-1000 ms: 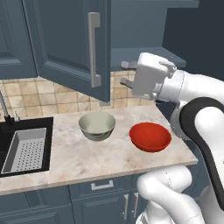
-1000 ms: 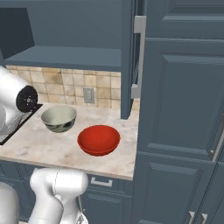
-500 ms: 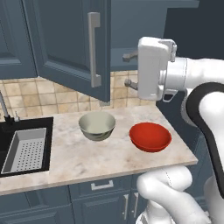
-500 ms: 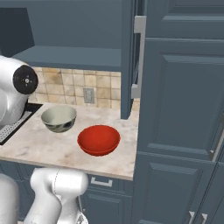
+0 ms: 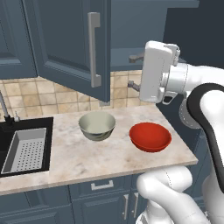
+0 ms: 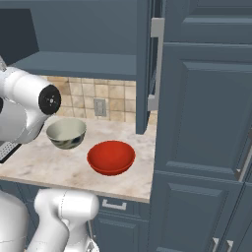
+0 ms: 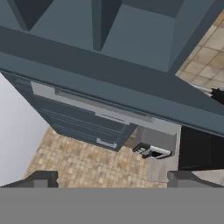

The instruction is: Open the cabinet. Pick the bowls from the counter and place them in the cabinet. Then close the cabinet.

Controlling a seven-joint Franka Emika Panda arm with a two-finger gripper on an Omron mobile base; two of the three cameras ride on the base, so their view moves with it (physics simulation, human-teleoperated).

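Note:
The cabinet point(image 5: 127, 26) stands open. Its left door point(image 5: 70, 43) swings out over the counter point(image 5: 74, 159), and its right door point(image 6: 143, 64) shows edge-on with a long silver handle point(image 6: 156, 64). The inner shelf point(image 6: 78, 64) is bare. On the counter sit the two bowls: the cream-white one point(image 5: 97, 125) point(image 6: 66, 133) and, to its right, the glossy red one point(image 5: 150, 136) point(image 6: 111, 157). My gripper point(image 5: 133, 71) point(image 7: 113, 179) hangs open and empty at shelf height, above the red bowl, fingers pointing left toward the left door's handle point(image 7: 100, 105).
A black sink point(image 5: 11, 131) with a grey strainer basket point(image 5: 24, 151) lies at the counter's left end, with a faucet point(image 5: 5, 111) behind it. A tall dark cupboard point(image 6: 206, 123) bounds the counter on the right. Drawers point(image 5: 103, 186) run below.
The hand has risen a little and turned from a tilt to level, fingers pointing left. Its jaws stay open. Both bowls and the doors have not moved.

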